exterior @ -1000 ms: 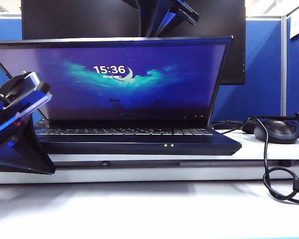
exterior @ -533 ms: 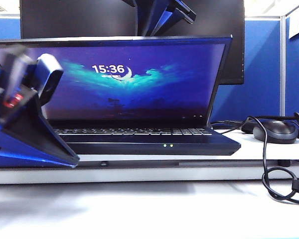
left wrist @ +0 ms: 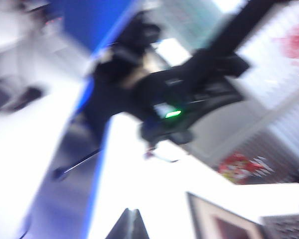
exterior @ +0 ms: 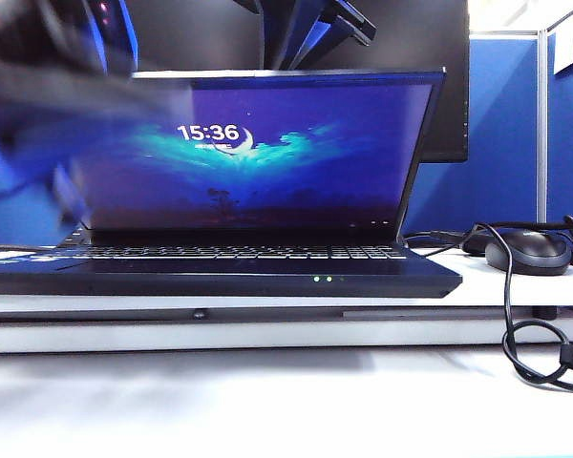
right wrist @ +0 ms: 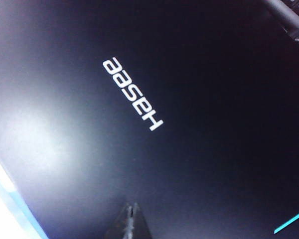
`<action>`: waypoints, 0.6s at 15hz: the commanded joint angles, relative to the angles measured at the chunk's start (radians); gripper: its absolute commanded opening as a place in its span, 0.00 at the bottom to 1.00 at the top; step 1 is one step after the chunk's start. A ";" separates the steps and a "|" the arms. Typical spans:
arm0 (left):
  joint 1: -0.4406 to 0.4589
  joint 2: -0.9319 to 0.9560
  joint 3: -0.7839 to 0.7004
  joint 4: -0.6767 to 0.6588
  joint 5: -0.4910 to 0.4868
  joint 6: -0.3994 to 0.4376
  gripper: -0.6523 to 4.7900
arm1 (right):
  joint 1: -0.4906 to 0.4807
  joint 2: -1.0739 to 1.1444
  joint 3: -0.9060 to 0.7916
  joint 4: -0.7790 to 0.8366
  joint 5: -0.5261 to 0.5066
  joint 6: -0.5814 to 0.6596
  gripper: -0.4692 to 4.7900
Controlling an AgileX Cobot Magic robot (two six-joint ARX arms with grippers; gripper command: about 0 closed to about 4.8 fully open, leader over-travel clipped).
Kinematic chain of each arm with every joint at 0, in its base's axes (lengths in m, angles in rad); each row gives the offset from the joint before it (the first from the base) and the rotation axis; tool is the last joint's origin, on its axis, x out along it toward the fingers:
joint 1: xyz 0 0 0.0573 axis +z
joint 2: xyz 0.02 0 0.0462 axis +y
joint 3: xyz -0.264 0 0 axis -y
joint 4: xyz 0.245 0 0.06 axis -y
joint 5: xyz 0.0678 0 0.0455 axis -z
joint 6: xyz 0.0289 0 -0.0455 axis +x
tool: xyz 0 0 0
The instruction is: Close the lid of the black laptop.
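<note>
here, far left of the exterior view, left gripper (exterior: 48, 105) a motion-blurred smear before the screen's left part; jaw state cannot tell. centre: black laptop (exterior: 267, 272) open on the white table (exterior: 267, 401), lid (exterior: 296, 153) raised, lock screen lit. above the lid's top edge, right gripper (exterior: 310, 29); its fingertips look nearly together. right: mouse (exterior: 527, 253), cables.

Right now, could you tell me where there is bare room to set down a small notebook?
The white tabletop in front of the black laptop is bare. Its right side is crowded by the mouse and looping cable. The blurred left gripper sweeps the upper left.
</note>
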 commanded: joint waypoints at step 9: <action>0.117 -0.112 0.059 0.827 -0.151 -0.652 0.11 | 0.002 -0.003 0.001 -0.103 0.017 -0.003 0.09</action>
